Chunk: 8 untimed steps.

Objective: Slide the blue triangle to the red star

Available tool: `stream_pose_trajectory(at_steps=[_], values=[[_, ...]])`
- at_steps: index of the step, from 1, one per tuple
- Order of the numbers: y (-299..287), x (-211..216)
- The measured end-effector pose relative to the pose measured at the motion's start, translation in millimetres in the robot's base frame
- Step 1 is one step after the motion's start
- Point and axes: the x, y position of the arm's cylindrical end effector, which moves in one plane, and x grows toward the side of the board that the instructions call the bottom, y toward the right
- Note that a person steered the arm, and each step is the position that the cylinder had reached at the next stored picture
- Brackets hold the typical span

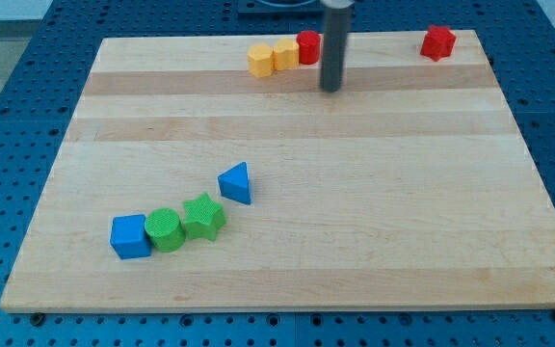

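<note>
The blue triangle [236, 183] lies on the wooden board left of centre, toward the view's bottom. The red star [438, 41] sits at the board's top right corner. My tip [330, 89] is the lower end of a dark rod near the top middle of the board. It stands well above and to the right of the blue triangle, and left of the red star. It touches no block.
A green star [203, 217], a green cylinder [164, 229] and a blue cube [129, 236] form a row at the triangle's lower left. Two yellow blocks [261, 59] [285, 53] and a red block [308, 46] line up left of the rod at the top edge.
</note>
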Motion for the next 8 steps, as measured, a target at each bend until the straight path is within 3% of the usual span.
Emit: stream_pose_trajectory(at_steps=[3,5,8], values=[[-167.6,105.1],[-184.4,155.7],[-146.0,165.5]])
